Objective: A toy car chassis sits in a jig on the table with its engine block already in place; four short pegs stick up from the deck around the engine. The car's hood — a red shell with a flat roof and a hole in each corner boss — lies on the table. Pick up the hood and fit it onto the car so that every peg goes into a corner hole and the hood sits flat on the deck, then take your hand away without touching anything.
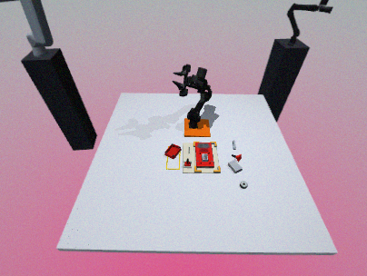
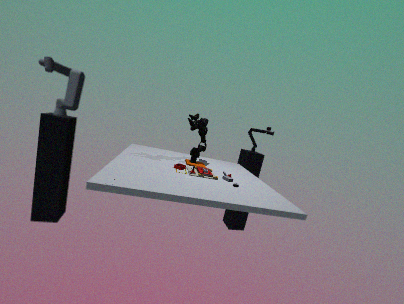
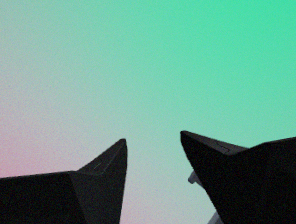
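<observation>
The hood [image 1: 173,151] [image 2: 180,166], a small dark red shell with a brighter rim, lies turned at an angle left of the jig, at the far end of a yellow outline. The red chassis [image 1: 198,158] [image 2: 204,172] sits in the cream jig [image 1: 191,170], with the grey engine block [image 1: 204,157] on its deck. The pegs are too small to make out clearly. My gripper [image 1: 174,77] [image 2: 189,118] [image 3: 153,139] is open and empty, raised high above the table and well away from the hood. The wrist view shows only the two fingers and background.
The yellow outline [image 1: 173,169] is left of the jig. A small red and black part [image 1: 187,163] stands on the jig's left side. Right of the jig lie a grey block [image 1: 235,166], a red piece [image 1: 238,157], a thin grey part [image 1: 234,144] and a round part [image 1: 243,184].
</observation>
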